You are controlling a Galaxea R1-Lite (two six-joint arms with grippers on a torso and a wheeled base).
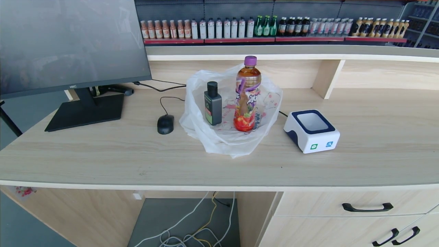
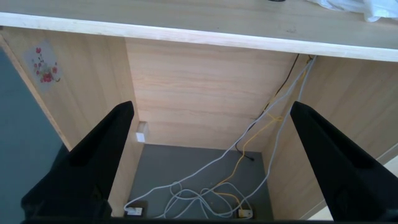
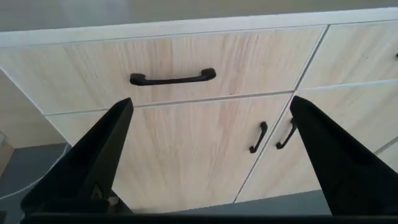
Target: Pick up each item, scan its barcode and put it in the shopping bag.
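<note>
– Shopping bag (image 1: 196,103): where is it, and what is in it?

– It lies slumped open in the middle of the counter (image 1: 103,154), between the mouse (image 1: 165,124) and the scanner (image 1: 311,131). The purple-capped tea bottle (image 1: 247,96) and the dark flat bottle (image 1: 213,104) stand upright within its folds, side by side but apart.

– So what is left to do?

– Little, I judge. Both items look bagged, and I see no loose goods on the counter. Both arms hang low in front of the cabinet. The left gripper (image 2: 211,104) has its fingers spread wide and empty, facing the recess with the cables (image 2: 249,149). The right gripper (image 3: 210,99) is equally wide and empty, before the drawer handle (image 3: 173,77).

– And if another item turns up?

– Lift the arm clear of the counter's front edge first, then come in from above. Grip a bottle by its body, keep it upright, and turn its label to the scanner's window before lowering it into the bag beside the others, not onto them.

– Anything you cannot settle?

– Whether the thin plastic truly encloses the bottles' bases or merely lies around them. No barcode is legible, and the bag's handles are lost in the crumpled film.
</note>
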